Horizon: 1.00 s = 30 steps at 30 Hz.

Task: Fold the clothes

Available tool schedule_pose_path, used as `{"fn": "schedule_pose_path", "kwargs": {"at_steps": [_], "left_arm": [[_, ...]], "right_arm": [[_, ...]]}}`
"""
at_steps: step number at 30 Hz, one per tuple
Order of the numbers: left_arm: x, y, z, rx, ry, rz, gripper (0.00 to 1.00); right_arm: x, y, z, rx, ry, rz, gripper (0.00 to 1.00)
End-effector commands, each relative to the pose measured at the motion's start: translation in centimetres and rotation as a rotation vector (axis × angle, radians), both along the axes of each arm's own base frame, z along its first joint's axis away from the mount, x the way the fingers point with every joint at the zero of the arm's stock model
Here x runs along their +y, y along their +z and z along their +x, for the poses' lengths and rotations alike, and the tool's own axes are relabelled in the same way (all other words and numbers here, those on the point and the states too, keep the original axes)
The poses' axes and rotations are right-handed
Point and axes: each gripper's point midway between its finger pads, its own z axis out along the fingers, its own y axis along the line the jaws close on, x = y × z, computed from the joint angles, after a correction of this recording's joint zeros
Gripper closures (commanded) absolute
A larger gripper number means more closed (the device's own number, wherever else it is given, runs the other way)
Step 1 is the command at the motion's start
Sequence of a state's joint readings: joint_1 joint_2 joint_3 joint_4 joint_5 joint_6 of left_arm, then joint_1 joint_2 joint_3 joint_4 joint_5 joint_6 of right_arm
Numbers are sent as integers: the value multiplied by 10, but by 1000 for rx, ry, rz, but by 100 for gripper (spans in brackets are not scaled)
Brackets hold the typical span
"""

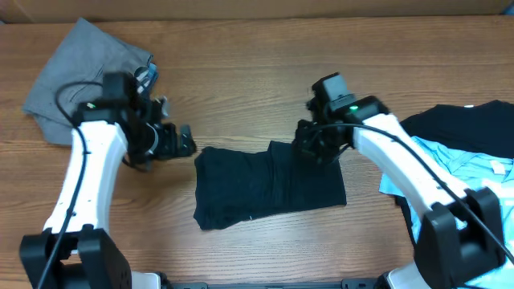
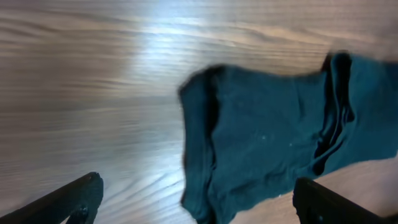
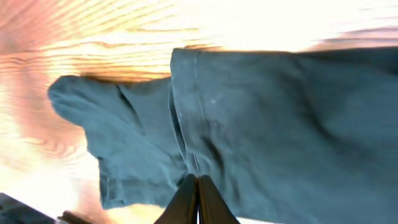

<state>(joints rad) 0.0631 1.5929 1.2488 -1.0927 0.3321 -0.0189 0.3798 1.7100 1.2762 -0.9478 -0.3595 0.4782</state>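
A very dark navy T-shirt lies folded into a rough rectangle at the middle of the table. My left gripper hovers just off its left edge. In the left wrist view the left gripper is open wide, and the shirt's left end lies beyond its fingers. My right gripper is at the shirt's upper right edge. In the right wrist view the right gripper is shut, its tips in the air above a crease of the shirt. Whether cloth is pinched between them does not show.
A grey garment lies crumpled at the back left corner. On the right side sits a pile with a black garment and a light-blue one, partly under my right arm.
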Motion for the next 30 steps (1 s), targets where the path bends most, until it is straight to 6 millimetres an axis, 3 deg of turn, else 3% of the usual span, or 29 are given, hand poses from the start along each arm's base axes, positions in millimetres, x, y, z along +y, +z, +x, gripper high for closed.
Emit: {"fn": "schedule_pose_path", "kwargs": {"at_steps": [1, 9, 17, 26, 30], "left_arm": [[-28, -31, -22, 51, -33, -97, 0], [-44, -81, -51, 100, -33, -114, 0], [-46, -105, -49, 63, 57, -135, 0], [-60, -125, -58, 124, 29, -170, 32], [-68, -141, -71, 195, -3, -161, 41]], "right_arm": [[-15, 15, 2, -21, -21, -16, 95], [-29, 8, -27, 102, -10, -68, 86], [-26, 2, -31, 111, 3, -73, 85], [-24, 2, -26, 91, 3, -66, 85], [-24, 2, -27, 93, 3, -66, 85]]}}
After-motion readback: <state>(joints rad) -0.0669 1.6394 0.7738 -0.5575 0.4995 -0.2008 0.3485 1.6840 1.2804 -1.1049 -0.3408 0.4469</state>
